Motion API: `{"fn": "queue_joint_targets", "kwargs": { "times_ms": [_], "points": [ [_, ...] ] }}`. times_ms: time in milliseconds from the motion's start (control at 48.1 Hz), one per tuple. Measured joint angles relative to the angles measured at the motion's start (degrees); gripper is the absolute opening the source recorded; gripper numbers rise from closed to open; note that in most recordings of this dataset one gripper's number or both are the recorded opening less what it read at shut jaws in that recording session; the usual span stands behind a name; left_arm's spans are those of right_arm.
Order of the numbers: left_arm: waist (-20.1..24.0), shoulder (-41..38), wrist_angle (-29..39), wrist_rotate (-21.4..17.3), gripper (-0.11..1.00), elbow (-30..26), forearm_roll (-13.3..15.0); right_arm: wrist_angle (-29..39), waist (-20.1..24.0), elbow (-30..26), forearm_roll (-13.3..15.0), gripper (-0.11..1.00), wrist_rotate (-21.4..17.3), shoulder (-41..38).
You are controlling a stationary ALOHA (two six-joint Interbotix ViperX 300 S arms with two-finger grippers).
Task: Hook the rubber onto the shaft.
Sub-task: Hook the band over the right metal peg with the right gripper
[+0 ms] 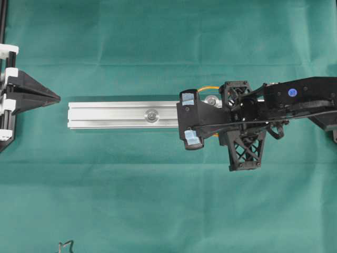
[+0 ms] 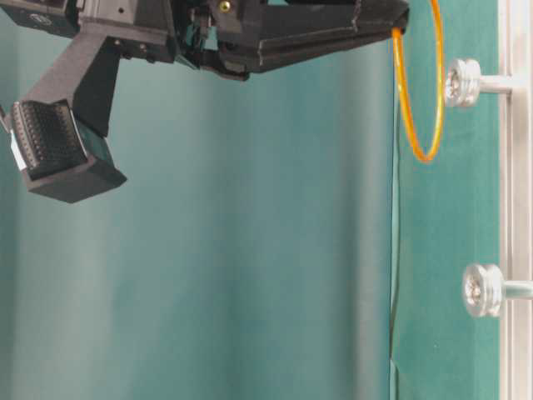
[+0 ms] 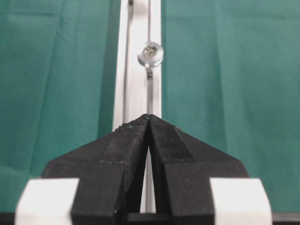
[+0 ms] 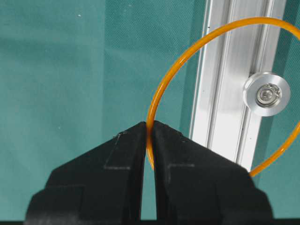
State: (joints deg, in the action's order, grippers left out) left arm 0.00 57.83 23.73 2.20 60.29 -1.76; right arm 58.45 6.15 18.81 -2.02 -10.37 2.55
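Observation:
The orange rubber (image 4: 161, 86) is a thin loop pinched in my right gripper (image 4: 150, 125), which is shut on its near edge. The loop hangs over the right end of the aluminium rail (image 1: 116, 115). In the right wrist view a silver shaft (image 4: 266, 93) shows through the loop. In the table-level view the rubber (image 2: 416, 92) hangs from the gripper tips (image 2: 398, 32) just short of that shaft's head (image 2: 462, 82), not touching it. A second shaft (image 1: 151, 115) stands mid-rail. My left gripper (image 1: 57, 98) is shut and empty, just off the rail's left end.
Green cloth (image 1: 158, 200) covers the table. My right arm and its camera block (image 1: 190, 120) cover the rail's right end from above. A black cable end (image 1: 66, 245) lies at the front edge. A black frame post (image 1: 4, 31) stands at the far left.

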Motion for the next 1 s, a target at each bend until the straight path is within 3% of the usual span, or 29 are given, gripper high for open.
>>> {"fn": "queue_joint_targets", "kwargs": {
  "times_ms": [624,999],
  "points": [
    [0.09,0.09,0.00,-0.09,0.00,0.00,0.00,0.09,2.02,0.00,-0.18,0.08,-0.09,0.00],
    [0.09,0.00,0.00,-0.09,0.00,0.00,0.00,0.00,3.69,0.00,-1.76,0.08,-0.09,0.09]
  ]
}}
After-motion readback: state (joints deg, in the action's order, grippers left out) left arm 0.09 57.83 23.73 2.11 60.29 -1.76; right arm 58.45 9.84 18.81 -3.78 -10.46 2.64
